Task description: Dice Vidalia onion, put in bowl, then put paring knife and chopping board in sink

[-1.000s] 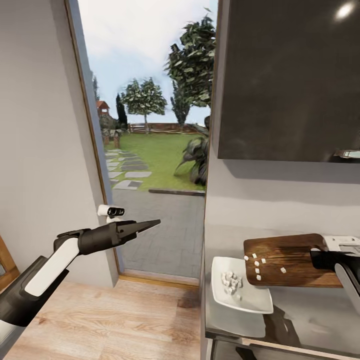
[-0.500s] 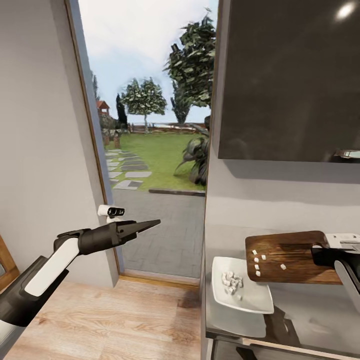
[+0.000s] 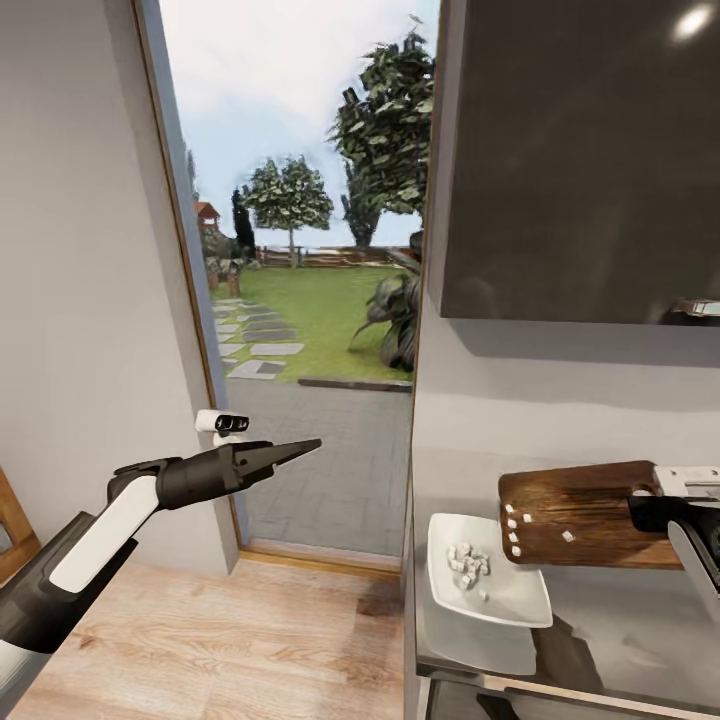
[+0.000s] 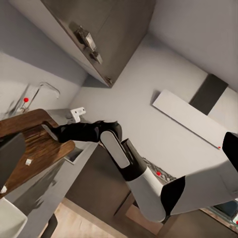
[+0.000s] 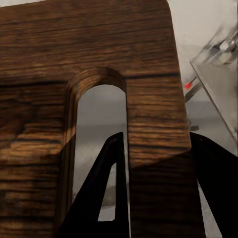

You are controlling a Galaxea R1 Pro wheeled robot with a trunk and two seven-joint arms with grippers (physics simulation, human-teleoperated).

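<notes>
Transferring diced onion from the chopping board (image 3: 585, 515) into the bowl (image 3: 490, 585).

The right gripper (image 5: 129, 198) is clamping the chopping board at the end by its oblong handle slot, one dark finger showing through the slot and the other outside the board's edge, and is holding the board above the countertop (image 3: 620, 640) with its far edge just over the bowl. Several pale diced onion bits (image 3: 514, 530) are lying on the brown wood near that edge, while a small heap is already sitting in the shallow white bowl at the countertop's end. The remaining bits are calling for a steeper tilt toward the bowl, kept over its rim to avoid spills. The left gripper (image 3: 300, 446) is hovering empty with its fingers pressed together, well apart from the counter, near the doorway.
</notes>
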